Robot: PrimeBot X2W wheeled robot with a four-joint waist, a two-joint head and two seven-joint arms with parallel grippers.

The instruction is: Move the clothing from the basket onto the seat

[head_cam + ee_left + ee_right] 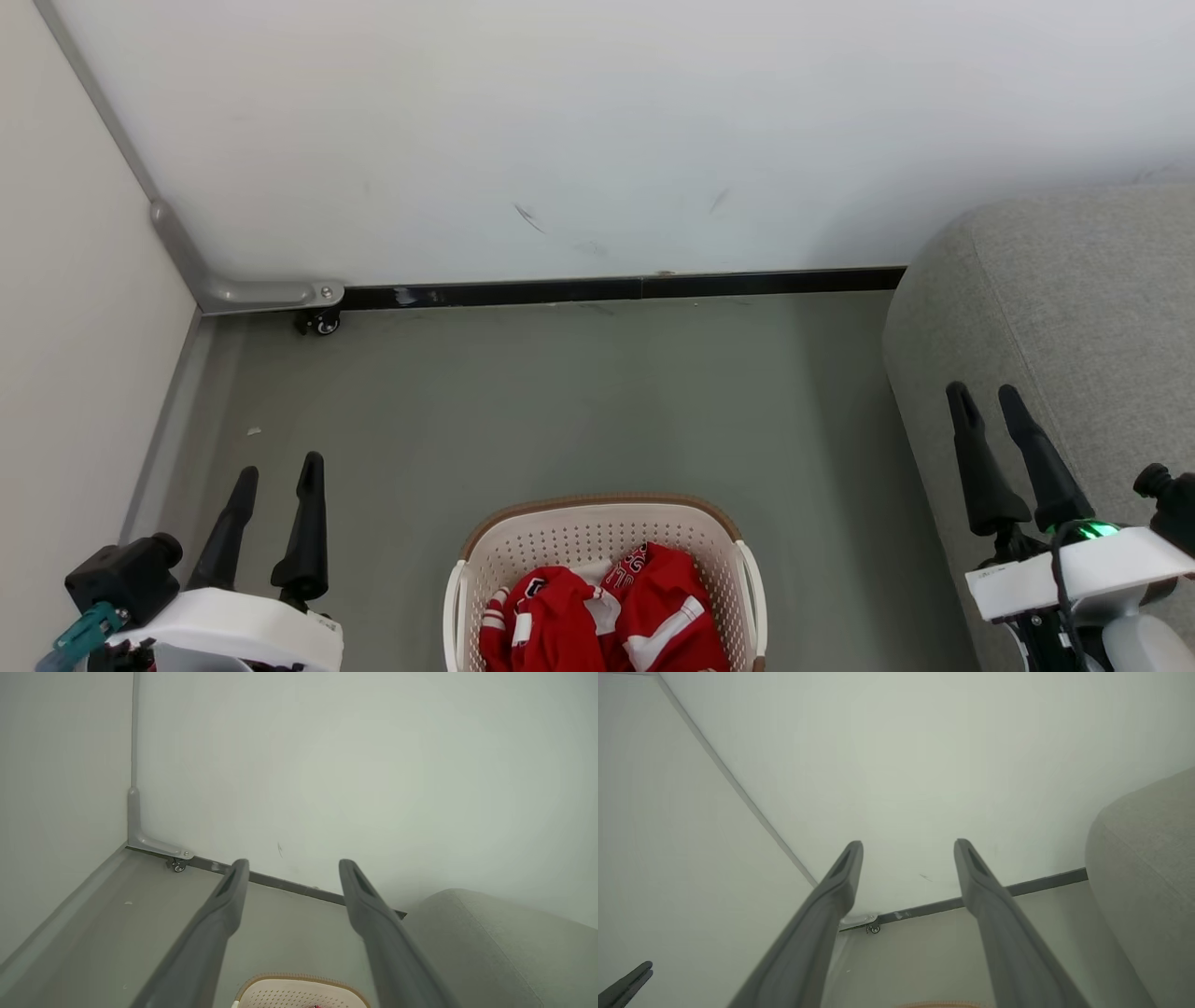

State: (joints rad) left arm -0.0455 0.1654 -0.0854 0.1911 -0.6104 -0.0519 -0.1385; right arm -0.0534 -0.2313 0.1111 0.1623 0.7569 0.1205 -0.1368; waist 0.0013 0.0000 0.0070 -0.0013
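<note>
Currently, the clothing (597, 616) lies bunched inside the basket (597, 502), filling its lower part. It shows as red fabric with white stripes, white trim and some white lettering. The basket is cream-white and perforated, with a brown rim band. It stands on the grey floor (560, 401) at the bottom centre of the head view, cut off by the lower edge.

The seat (1074, 308) is a grey upholstered block with a rounded corner. It stands to the robot's right of the basket, apart from it, with its far end against the wall (560, 121).

The left tool (280, 465) hangs at lower left, beside the basket and clear of it. Its two dark fingers are spread, with nothing between them. The right tool (982, 389) hangs at lower right in front of the seat's near side. Its fingers are likewise spread and hold nothing.

A black baseboard (653, 285) runs along the foot of the wall. At its left end, a grey bracket (252, 294) sits in the corner, with a small caster (322, 322) just beneath it.
</note>
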